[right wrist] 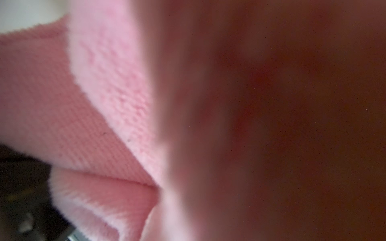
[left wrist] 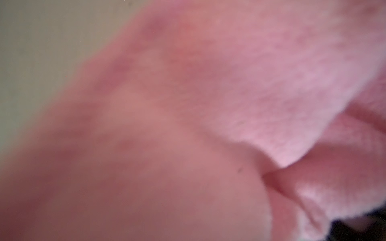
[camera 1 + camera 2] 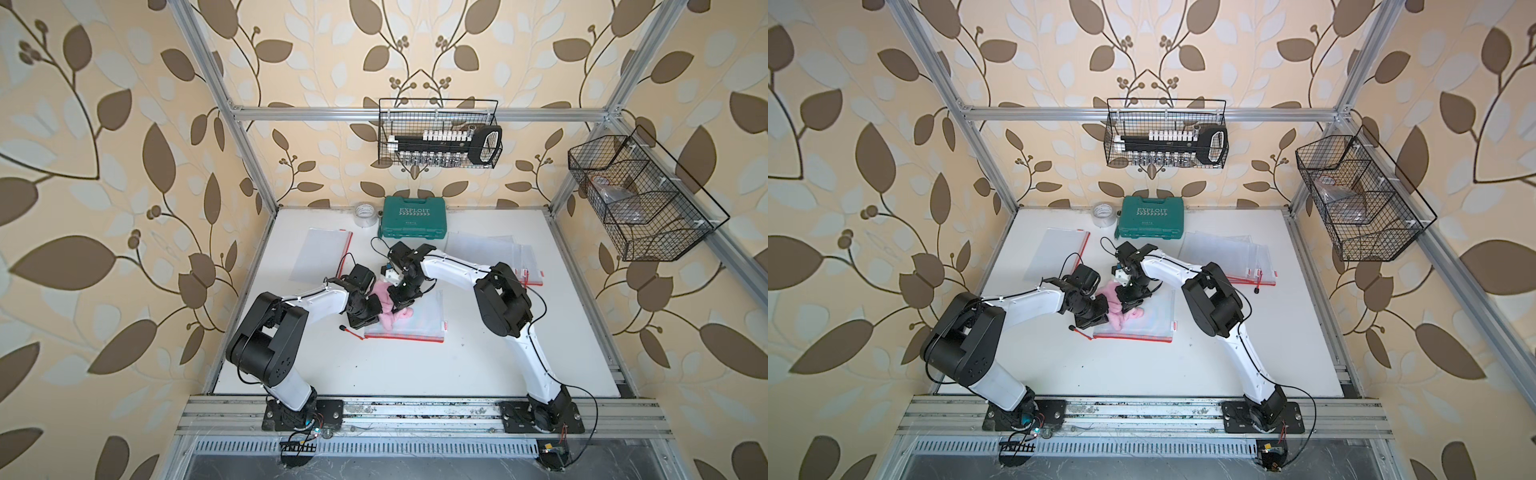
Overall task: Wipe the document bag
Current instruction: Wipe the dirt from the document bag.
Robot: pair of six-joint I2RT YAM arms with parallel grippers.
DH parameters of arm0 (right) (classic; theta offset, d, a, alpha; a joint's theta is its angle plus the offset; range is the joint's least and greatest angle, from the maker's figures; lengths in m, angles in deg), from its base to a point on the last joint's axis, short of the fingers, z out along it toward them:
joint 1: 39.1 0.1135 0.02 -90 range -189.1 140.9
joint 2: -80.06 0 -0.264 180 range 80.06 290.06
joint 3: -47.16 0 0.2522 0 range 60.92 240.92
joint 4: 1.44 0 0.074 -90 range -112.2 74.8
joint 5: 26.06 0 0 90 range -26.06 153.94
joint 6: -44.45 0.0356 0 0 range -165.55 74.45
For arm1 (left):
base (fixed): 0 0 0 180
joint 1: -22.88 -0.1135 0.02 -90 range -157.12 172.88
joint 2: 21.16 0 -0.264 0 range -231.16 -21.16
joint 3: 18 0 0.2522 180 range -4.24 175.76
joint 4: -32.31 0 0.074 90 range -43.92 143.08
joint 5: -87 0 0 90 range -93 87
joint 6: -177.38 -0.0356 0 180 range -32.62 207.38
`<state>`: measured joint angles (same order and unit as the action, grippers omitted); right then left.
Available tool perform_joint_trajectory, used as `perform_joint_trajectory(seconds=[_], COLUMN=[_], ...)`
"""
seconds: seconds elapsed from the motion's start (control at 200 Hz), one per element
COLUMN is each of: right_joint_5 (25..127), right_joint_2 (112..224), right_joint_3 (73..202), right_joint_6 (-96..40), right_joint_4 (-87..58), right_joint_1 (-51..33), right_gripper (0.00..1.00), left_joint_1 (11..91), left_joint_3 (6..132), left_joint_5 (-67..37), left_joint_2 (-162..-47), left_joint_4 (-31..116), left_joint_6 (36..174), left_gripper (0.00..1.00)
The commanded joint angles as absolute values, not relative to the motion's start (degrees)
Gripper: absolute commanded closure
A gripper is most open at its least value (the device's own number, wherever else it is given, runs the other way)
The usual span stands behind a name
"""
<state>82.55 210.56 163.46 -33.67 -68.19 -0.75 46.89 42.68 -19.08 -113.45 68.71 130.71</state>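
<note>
Holdings, as they lie:

1. My left pincer (image 3: 379,311): clenched on the pink cloth (image 3: 385,294), fingertips buried in its folds. My left wrist view is filled with pink pile (image 2: 271,83), blurred close up.
2. My right pincer (image 3: 398,301): clenched too, on the same cloth from the far side. My right wrist view shows ribbed and fluffy pink folds (image 1: 104,83), the rest a dark blur.
3. Document bag (image 3: 419,321): clear, red zipper along its near edge, flat on the white table (image 3: 415,370) mid-way between my two arms. The cloth sits bunched on its far left part, with both pincers meeting there in both top views.
4. Spare bag (image 3: 322,253): flat, on my left, apart from the work.
5. Stack of bags (image 3: 498,253): on my right, partly under my right arm.
6. Green tool case (image 3: 413,218): closed, at the back wall.
7. Tape roll (image 3: 365,215): just beside the case, on its left.
8. Wire basket (image 3: 438,133): on the back rail, holding a socket set.
9. Second wire basket (image 3: 640,199): on the right frame.
</note>
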Motion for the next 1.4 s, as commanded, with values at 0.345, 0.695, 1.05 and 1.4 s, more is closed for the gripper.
perform_joint_trajectory(seconds=[0.345,0.695,1.05,1.4], right_joint_5=[86.04,76.73,63.71,93.98], right_joint_2=[198.56,199.99,189.05,208.5], right_joint_3=[155.45,142.86,149.68,162.04], right_joint_6=[-36.72,-31.03,-34.02,-28.46], right_joint_4=[-73.84,-69.84,-78.32,-63.59], right_joint_1=[5.99,-4.15,-2.18,0.5], right_gripper=[1.0,1.0,1.0,1.0], left_joint_1=[47.14,47.14,47.14,47.14], left_joint_3=[39.3,38.06,38.39,37.32], left_joint_5=[-14.47,-13.19,-13.18,-12.22], left_joint_2=[-115.0,-113.14,-113.18,-110.68], left_joint_4=[73.23,73.75,73.19,74.15], left_joint_6=[132.99,133.61,133.36,134.01], left_gripper=[1.0,1.0,1.0,1.0])
